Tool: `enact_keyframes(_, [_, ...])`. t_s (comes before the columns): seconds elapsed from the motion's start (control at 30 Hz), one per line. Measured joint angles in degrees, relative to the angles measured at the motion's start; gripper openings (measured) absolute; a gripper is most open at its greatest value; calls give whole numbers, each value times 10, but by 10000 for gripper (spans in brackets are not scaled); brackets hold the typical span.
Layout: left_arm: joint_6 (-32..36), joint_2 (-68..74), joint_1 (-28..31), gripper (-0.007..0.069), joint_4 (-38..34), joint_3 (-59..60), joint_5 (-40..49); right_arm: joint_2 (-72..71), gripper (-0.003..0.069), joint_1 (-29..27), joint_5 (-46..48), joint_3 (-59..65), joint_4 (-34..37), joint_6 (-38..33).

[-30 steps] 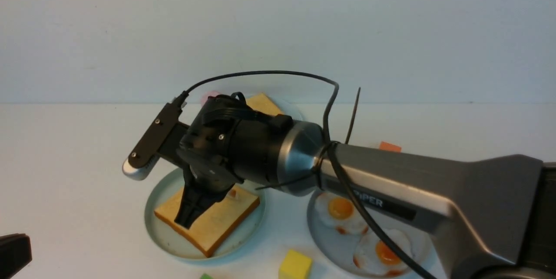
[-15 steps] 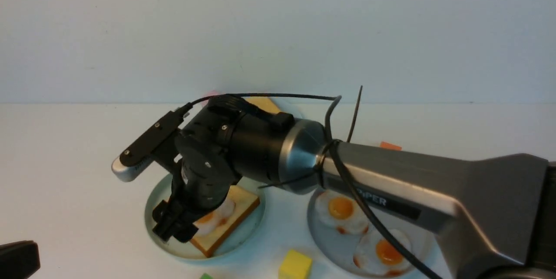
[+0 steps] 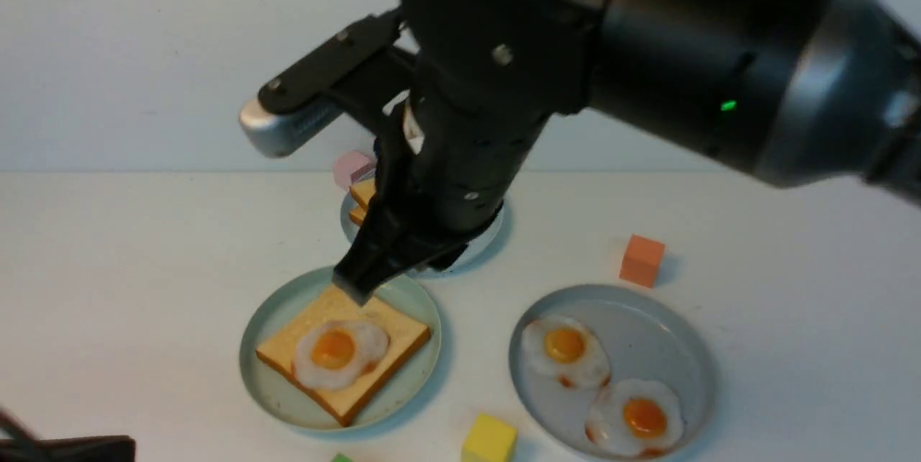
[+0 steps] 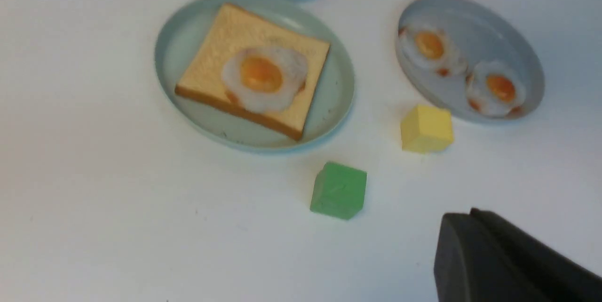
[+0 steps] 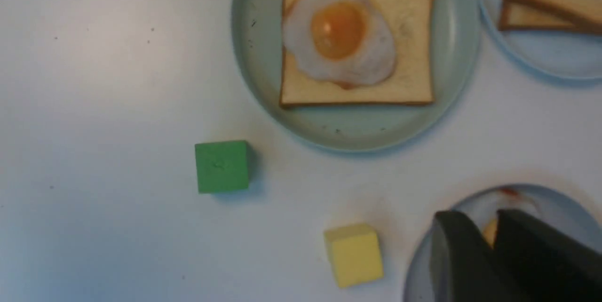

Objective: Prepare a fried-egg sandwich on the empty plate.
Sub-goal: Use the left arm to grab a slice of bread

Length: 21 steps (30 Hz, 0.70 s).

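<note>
At the bottom left corner of the front view, the left gripper [image 3: 68,447] shows only as a dark sliver, jaws closed on nothing. A small green cube [image 4: 338,190] and a yellow cube [image 3: 489,440] sit at the bottom edge, each just clear of the nearest plate rim.

Next, lower centre, lies the round pale mint-green plate [image 3: 268,383]. It carries one square golden-brown toast slice [image 3: 401,336], set cornerwise inside the rim, with a glossy white fried egg with an orange yolk [image 3: 338,352] on top. To the lower right, apart from it, a larger grey plate [image 3: 651,329] holds two more fried eggs [image 3: 565,350].

The right gripper [image 3: 354,285] hangs above the toast's far corner. Its fingers are almost together, with nothing between them.

Farther back, an orange cube [image 3: 642,259] stands alone at mid right. At centre, a small light-blue plate [image 3: 491,230] with stacked toast slices [image 3: 362,196] is half hidden by the right arm, and a pink cube [image 3: 351,167] sits just behind it.

The white table [image 3: 108,268] is widest open on the frame's left.
</note>
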Motion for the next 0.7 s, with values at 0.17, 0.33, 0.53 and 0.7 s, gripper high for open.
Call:
enact_keyframes(0.17, [45, 191, 0, -13, -16, -70, -6, -144, -10, 0, 9, 94, -12, 24])
enact_keyframes(0.33, [106, 377, 0, -13, -31, -190, -13, -283, -10, 0, 12, 216, -15, 66])
enact_keyframes(0.53, [205, 573, 0, -13, -37, -362, 15, -450, -10, 0, 17, 344, -15, 127])
enact_keyframes(0.7, [250, 678, 1, -13, -38, -477, 57, -531, -9, 0, 21, 397, -15, 168])
